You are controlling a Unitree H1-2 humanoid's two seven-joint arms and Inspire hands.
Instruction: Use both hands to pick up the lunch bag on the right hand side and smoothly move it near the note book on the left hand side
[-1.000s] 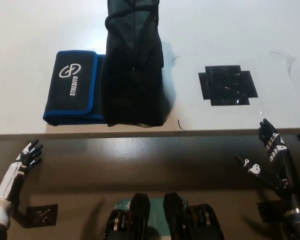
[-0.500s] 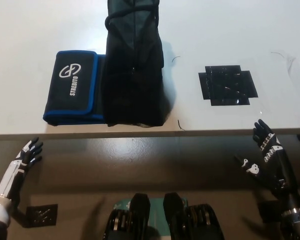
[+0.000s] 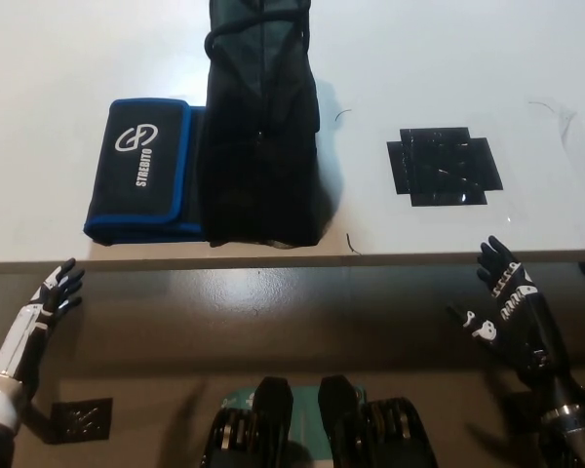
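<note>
Both robot hands hang off the tabletop edge, the bag already parked by the notebook.

The tall black fabric lunch bag (image 3: 261, 122) stands upright on the white tabletop (image 3: 58, 58), its left side touching and partly overlapping the flat black notebook with blue trim and white logo (image 3: 144, 168); judging by that, the carrying looks finished. The black tape cross (image 3: 445, 166) lies bare well to the right, likely marking the bag's starting spot. The white left robot hand (image 3: 45, 304) sits low at the left, below the table edge, fingers spread and holding nothing. The black right robot hand (image 3: 502, 297) hovers just under the edge at the right, also splayed and empty, well apart from the bag.
</note>
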